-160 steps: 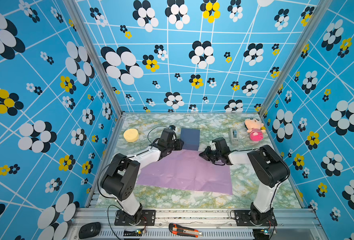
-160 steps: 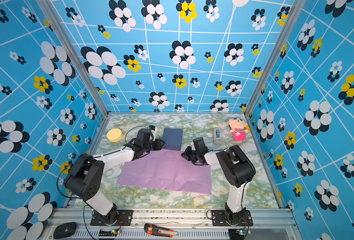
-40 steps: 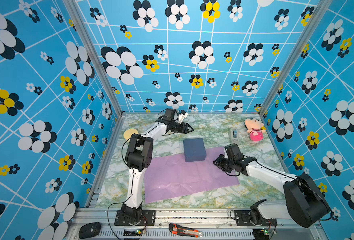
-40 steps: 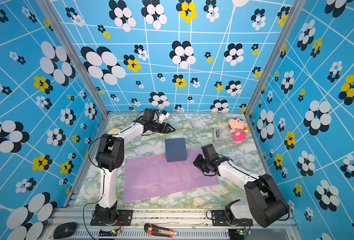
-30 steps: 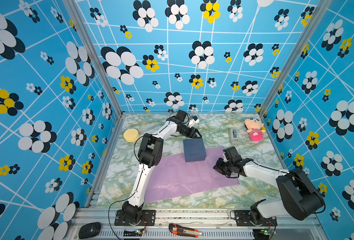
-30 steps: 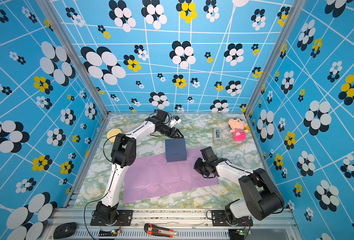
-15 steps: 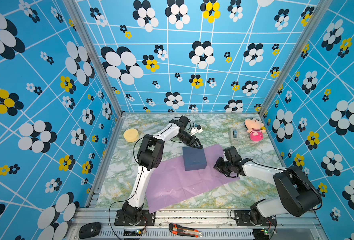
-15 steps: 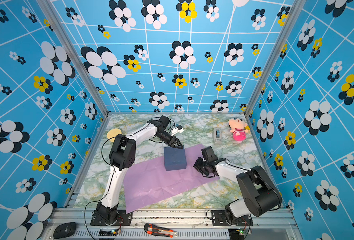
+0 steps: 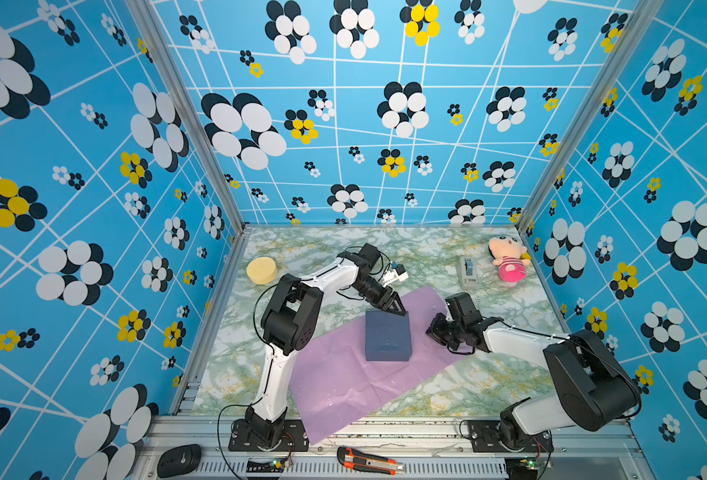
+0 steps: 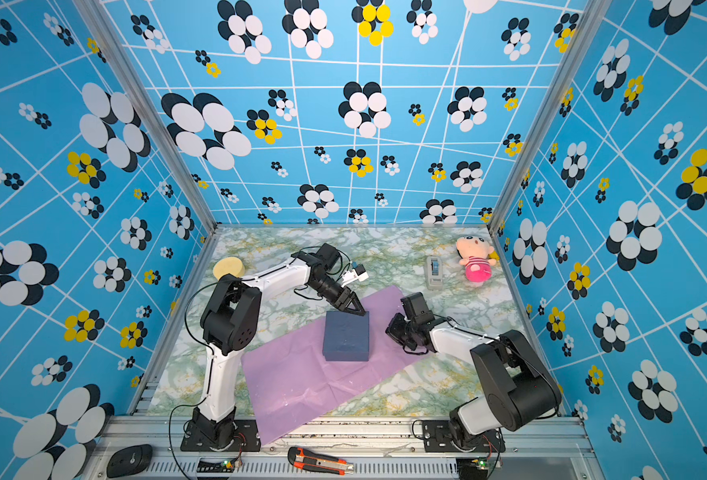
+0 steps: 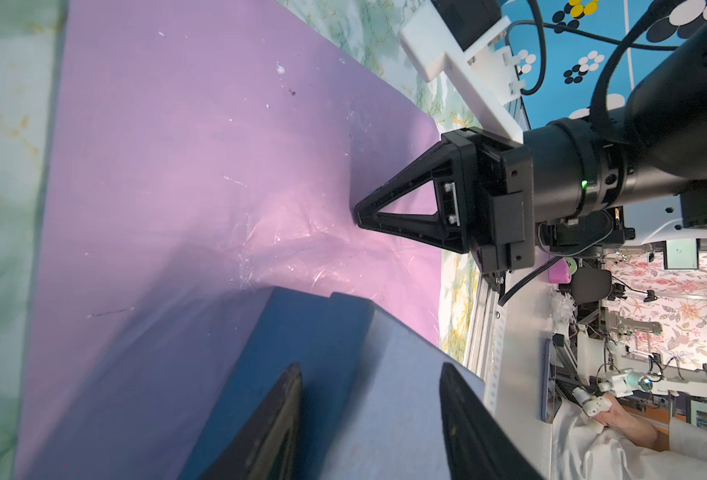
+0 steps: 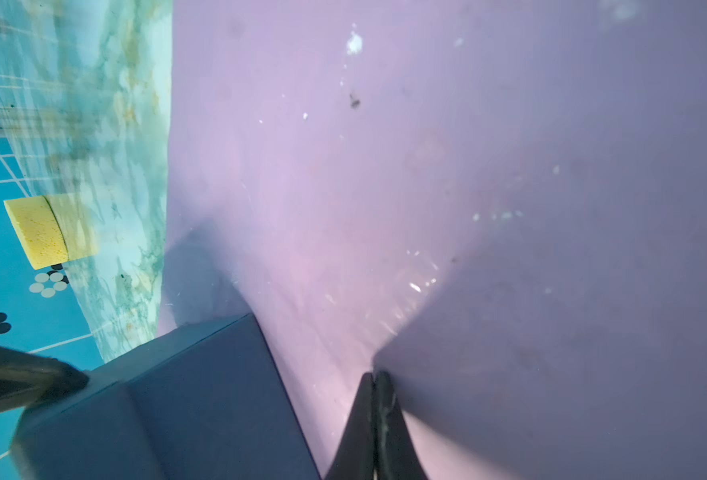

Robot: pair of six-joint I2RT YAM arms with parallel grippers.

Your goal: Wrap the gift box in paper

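1. A dark navy-blue, square, low cardboard gift box (image 9: 387,338) is sitting flat near the middle of the green-and-white marbled desk (image 9: 489,386). It is resting on the far half of the paper.
2. That paper (image 9: 343,382), a large, thin, creased lilac-purple sheet, is lying skewed across the desk. Its near corner is hanging over the front edge onto the metal rail (image 9: 426,434), and its far corner is pointing toward the back right.
3. The left gripper (image 9: 397,309) is reaching down to the gift box's far edge, close to its far right corner. Its jaws are standing apart, released. In the left wrist view only the blue lid is showing between the two black fingers (image 11: 285,415). In the right wrist view one fingertip looks to be touching the lid's corner.
4. The right gripper (image 9: 430,332) is lying low just to the right of the gift box, not touching it. Its fingers (image 12: 385,415) are clenched tight together, and the tip is pressing onto the paper, where fine wrinkles are fanning out. I cannot tell whether a fold is nipped between them.
5. A round yellow sponge (image 9: 261,270) is sitting at the back left. A grey tape dispenser (image 9: 468,272) and a pink-striped plush doll (image 9: 507,259) are lying side by side at the back right, well apart from the paper.
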